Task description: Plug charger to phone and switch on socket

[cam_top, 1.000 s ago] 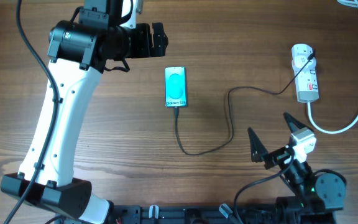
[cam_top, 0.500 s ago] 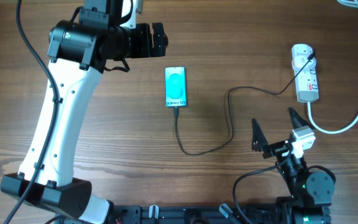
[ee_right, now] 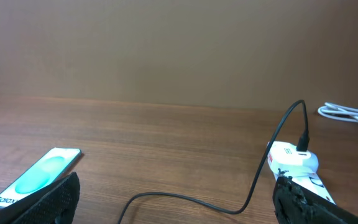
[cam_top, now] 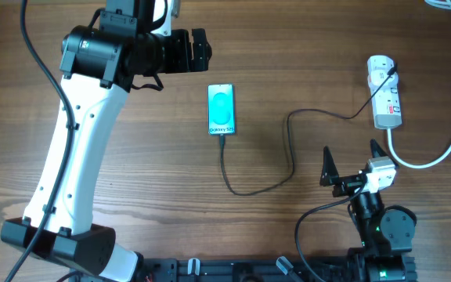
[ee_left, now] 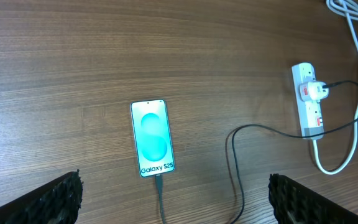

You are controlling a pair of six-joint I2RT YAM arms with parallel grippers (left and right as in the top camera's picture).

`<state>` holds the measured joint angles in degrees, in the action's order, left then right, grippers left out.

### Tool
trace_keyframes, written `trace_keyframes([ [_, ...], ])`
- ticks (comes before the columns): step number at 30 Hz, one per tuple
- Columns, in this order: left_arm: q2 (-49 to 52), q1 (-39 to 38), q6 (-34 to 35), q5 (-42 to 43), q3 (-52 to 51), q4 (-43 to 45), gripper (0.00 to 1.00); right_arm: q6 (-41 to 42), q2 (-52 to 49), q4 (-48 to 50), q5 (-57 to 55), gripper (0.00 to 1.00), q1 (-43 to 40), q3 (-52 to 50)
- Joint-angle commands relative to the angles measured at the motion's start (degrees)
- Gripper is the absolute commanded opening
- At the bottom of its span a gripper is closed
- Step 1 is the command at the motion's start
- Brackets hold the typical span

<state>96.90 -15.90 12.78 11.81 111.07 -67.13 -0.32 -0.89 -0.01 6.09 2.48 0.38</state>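
Observation:
The phone lies flat mid-table, turquoise screen up; it also shows in the left wrist view and at the left edge of the right wrist view. The black charger cable has its tip in the phone's bottom edge and runs in a loop to the white socket strip at the right. My left gripper is open, high and left of the phone. My right gripper is open near the front right, apart from cable and socket.
A thick white cord curves from the socket's near end round to the table's right edge and far corner. My left arm's white links span the table's left side.
My right gripper has moved slightly away from its base at the front edge and dropped a little. The left arm, phone, cable and socket have not moved.

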Motion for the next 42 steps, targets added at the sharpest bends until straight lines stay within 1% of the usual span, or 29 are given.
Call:
trace_keyframes([
  [1,0.39,0.31,-0.31,-0.15,-0.15,0.04,1.0,-1.22,0.68,-0.04,-1.64,1.0,0.07,-0.09],
  [37,0.44,0.26,-0.33,-0.2,-0.15,0.0,1.0,-1.07,0.68,0.13,-1.62,1.0,0.09,-0.09],
  [39,-0.17,0.26,-0.31,-2.43,-0.17,-0.37,1.0,-1.05,0.68,0.13,-1.62,1.0,0.09,-0.09],
  [42,-0.61,0.24,-0.35,-2.54,-0.28,-3.28,1.0,-1.07,0.68,0.13,-1.62,1.0,0.09,-0.09],
])
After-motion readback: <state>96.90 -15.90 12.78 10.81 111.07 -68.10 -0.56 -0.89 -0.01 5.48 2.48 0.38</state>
